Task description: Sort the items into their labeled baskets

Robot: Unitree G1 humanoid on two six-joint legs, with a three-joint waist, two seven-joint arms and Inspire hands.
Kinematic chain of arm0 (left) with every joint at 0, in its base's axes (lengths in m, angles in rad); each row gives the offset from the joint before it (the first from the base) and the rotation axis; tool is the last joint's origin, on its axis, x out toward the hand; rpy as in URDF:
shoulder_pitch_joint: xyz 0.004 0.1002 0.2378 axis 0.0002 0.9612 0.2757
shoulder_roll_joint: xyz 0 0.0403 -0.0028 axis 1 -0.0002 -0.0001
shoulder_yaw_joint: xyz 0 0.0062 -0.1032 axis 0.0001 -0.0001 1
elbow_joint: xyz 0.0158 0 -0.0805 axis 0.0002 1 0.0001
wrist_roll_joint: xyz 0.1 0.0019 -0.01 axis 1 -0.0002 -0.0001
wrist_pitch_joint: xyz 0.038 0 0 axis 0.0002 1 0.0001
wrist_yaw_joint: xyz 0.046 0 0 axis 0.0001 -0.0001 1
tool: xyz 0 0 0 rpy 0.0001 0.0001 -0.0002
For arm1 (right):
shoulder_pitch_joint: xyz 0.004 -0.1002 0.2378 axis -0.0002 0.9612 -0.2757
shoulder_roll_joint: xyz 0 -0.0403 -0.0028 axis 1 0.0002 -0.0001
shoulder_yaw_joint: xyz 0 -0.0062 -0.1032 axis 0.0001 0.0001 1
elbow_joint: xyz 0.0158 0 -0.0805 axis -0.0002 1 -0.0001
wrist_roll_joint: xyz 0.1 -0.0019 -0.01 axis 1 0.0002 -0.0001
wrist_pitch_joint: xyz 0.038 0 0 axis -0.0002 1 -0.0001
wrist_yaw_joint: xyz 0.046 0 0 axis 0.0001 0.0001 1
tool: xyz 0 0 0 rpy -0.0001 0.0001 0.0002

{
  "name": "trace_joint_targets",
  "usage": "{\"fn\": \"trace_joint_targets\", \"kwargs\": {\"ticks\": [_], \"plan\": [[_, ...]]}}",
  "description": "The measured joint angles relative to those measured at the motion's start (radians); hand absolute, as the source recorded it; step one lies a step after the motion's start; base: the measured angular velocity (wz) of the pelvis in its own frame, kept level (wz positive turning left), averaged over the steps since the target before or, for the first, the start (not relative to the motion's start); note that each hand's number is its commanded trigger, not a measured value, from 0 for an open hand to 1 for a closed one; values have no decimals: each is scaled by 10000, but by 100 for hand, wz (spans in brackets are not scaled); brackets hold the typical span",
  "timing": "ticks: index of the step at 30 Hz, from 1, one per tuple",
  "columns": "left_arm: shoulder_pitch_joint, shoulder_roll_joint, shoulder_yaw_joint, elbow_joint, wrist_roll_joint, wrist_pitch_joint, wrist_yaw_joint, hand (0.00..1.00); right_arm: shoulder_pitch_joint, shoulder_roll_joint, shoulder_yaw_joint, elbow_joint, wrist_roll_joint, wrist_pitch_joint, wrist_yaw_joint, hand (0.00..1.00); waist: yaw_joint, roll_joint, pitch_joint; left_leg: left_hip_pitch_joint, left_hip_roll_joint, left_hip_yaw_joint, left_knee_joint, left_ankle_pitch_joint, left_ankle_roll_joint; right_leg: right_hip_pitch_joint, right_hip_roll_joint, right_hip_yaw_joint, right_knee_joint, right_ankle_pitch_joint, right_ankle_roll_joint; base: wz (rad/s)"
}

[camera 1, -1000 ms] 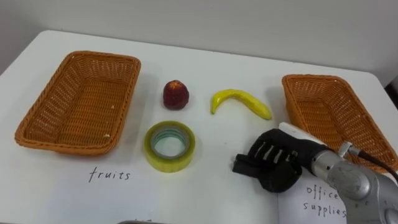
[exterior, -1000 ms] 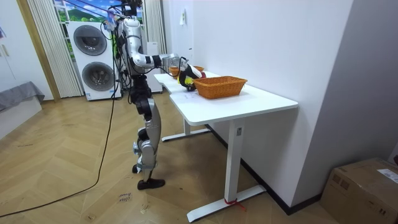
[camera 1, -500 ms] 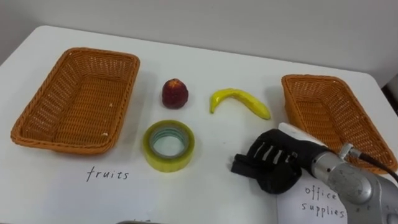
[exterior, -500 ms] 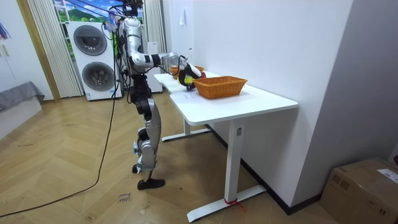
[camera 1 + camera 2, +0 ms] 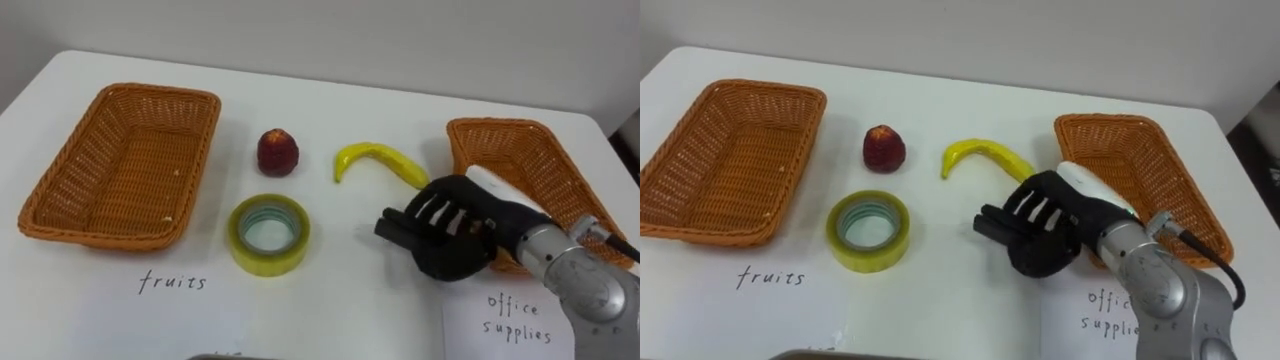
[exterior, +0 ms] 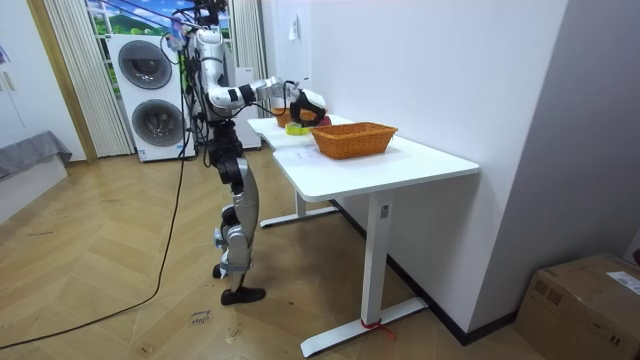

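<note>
Over the white worktop, in its right half, the right robot hand hangs with its back up and its dark fingers curled around a black object that sticks out to the left. The forearm runs back from it to the lower right.

Just beyond the robot hand, on the far side of its knuckles, lies the banana. Its curved body arches away to the left, and its right end comes up against the top edge of the robot hand. Whether the two touch cannot be told.

Further to the left of the robot hand and a little beyond it stands a red fruit, well apart from the fingers. Directly to the left of the fingertips, with bare worktop between, lies a roll of yellowish tape, flat on its side with the hole upward.

Just to the right of the robot hand, partly hidden behind the wrist, is a wicker basket. A sheet of paper with a handwritten label lies on the near side of the robot hand. Far off to the left, past the tape and the red fruit, sits the second wicker basket, with a handwritten label on the worktop before it.

In the room view the robot stands at the far end of the worktop, with stacked washing machines behind it, its right arm stretched out over the surface.
</note>
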Motion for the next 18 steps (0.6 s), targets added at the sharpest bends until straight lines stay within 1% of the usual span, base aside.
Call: {"fn": "trace_joint_targets", "kwargs": {"ticks": [5, 7, 12, 15, 18], "plan": [[23, 1, -5, 9, -3, 0, 0, 0, 0, 12, -60, -229, 238, -39, -384, 100, -29, 4, 0, -6, -5, -9, 6, 0, 0, 8, -6, -16, 5, 0, -1, 0], [27, 1, 4, 35, -5, 0, 0, 0, -3, 17, -86, -314, 281, -112, -559, 100, -125, 3, 0, -20, -10, -32, 9, 0, 0, 10, -12, -40, -1, 0, 0, 2], [4, -2, 5, 55, -4, -2, 0, 0, -3, 15, -375, -307, 889, -138, -1032, 100, -166, 1, -1, -18, -12, -33, 59, 0, 0, 10, -13, -38, -11, 0, 0, 0], [15, -67, 119, 90, -13, -7, -1, 0, -3, 14, -560, -306, 956, -176, -1407, 100, -178, -2, -1, 0, -9, 14, 66, 1, 1, 12, -12, -3, -10, 0, 0, -2], [40, -170, 229, 127, -12, -6, 16, 0, -2, 14, -792, -302, 967, -318, -1915, 100, -216, 0, 1, 0, -8, 27, 70, 1, 1, 12, -16, -5, 2, 1, 2, -1]]}}
